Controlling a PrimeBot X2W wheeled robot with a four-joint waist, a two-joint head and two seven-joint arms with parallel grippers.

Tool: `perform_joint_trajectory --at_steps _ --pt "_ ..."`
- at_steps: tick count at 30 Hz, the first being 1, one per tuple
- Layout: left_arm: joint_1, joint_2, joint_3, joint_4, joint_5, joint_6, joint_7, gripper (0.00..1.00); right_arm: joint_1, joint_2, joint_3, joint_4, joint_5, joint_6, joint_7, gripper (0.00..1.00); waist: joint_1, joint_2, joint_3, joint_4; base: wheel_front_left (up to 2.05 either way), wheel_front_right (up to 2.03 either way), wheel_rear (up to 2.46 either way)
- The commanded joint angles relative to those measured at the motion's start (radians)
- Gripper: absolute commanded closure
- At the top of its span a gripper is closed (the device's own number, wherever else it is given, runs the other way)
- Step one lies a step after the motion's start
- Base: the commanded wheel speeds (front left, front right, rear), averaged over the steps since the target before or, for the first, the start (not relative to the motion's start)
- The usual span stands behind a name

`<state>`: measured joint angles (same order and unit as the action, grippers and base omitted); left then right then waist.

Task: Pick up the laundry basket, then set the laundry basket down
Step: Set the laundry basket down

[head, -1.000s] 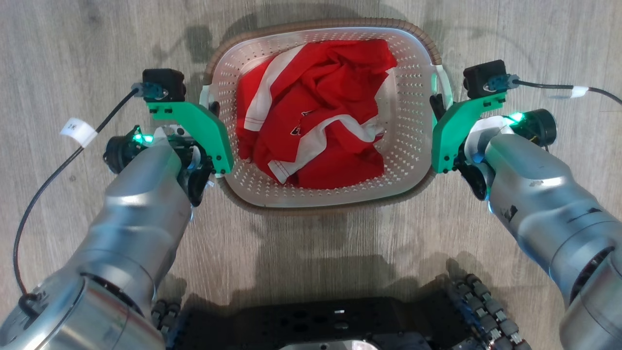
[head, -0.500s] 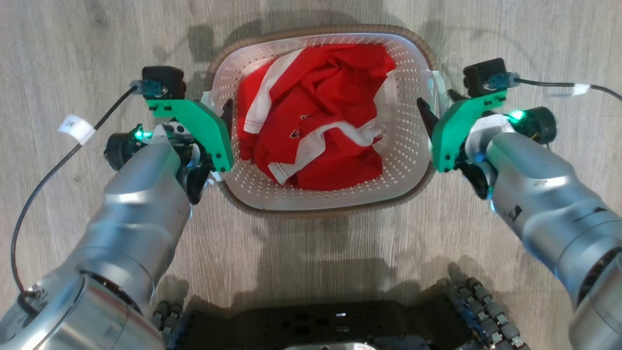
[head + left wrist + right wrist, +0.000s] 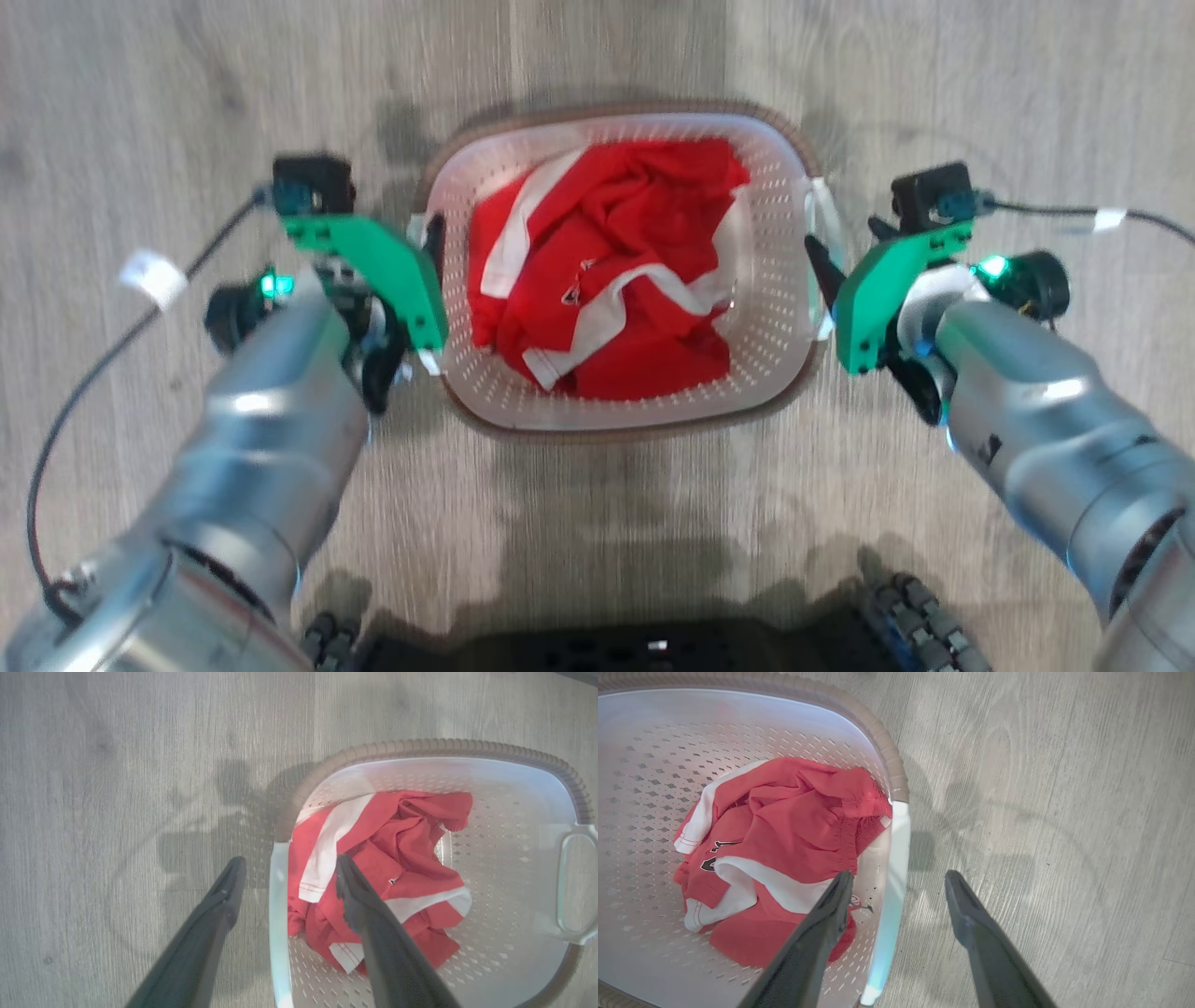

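Observation:
The laundry basket (image 3: 780, 322) stands on the floor, white and perforated with a brown rim, and holds a crumpled red and white garment (image 3: 607, 271). My left gripper (image 3: 422, 245) is open over the basket's left side. In the left wrist view the left gripper (image 3: 289, 868) has one finger outside the basket (image 3: 514, 812) and one inside, with the white left handle (image 3: 276, 914) below the gap. My right gripper (image 3: 845, 243) is open at the right side. In the right wrist view the right gripper (image 3: 899, 879) straddles the right handle (image 3: 896, 858) of the basket (image 3: 644, 742) without touching it.
Pale wood-look floor (image 3: 597, 523) surrounds the basket on all sides. My dark wheeled base (image 3: 653, 646) lies along the bottom edge. Black camera cables (image 3: 1074, 210) trail outward from both wrists.
Both grippers went from closed at the basket's handles to open astride them. The head camera has since shifted, so the basket looks smaller, lower and blurred.

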<state>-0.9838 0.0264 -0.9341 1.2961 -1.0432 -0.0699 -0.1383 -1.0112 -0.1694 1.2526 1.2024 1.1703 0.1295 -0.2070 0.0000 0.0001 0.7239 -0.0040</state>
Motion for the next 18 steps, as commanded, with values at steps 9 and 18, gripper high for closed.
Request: perform_joint_trajectory --at_steps 9,18 --pt "0.119 0.032 -0.014 -0.005 0.009 0.04 -0.064 0.0 0.14 -0.009 -0.001 -0.018 0.003 0.001 -0.049 0.0 0.0 -0.0001 -0.195 -0.014 0.0 0.0 0.0" --pt "0.186 0.05 0.004 -0.035 0.041 0.072 -0.122 0.0 0.183 -0.044 -0.166 -0.082 -0.104 0.001 -0.054 0.0 0.0 -0.0001 -0.342 -0.025 0.0 0.0 0.0"
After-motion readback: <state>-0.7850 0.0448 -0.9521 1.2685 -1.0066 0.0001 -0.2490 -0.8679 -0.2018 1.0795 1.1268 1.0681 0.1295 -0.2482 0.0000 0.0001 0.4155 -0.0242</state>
